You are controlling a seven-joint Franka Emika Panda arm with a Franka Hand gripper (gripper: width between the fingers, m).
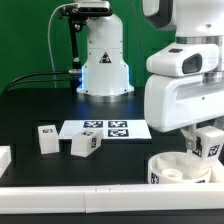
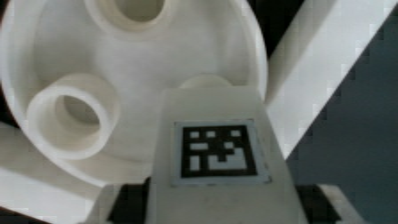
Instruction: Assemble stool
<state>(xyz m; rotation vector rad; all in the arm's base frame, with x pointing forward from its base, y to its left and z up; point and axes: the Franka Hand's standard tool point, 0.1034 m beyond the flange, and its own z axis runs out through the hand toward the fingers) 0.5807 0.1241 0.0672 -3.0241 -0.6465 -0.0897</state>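
The round white seat disc [image 1: 183, 168] lies at the exterior view's right, close to the front rail, with raised round sockets inside its rim. My gripper [image 1: 207, 150] is shut on a white stool leg [image 1: 209, 143] that bears a square tag, and holds it in a socket of the disc. In the wrist view the held leg [image 2: 217, 140] fills the middle, tag facing the camera, with the dark fingers [image 2: 125, 205] clamped on both sides. The seat disc [image 2: 160, 70] lies behind it with two round sockets showing. Two more tagged legs [image 1: 47, 138] [image 1: 84, 144] lie at the exterior view's left.
The marker board [image 1: 105, 129] lies flat in the middle of the black table. A long white border rail [image 1: 80, 203] runs along the front edge. The arm's white base [image 1: 104, 60] stands at the back. A white rail [image 2: 329, 90] slants beside the disc in the wrist view.
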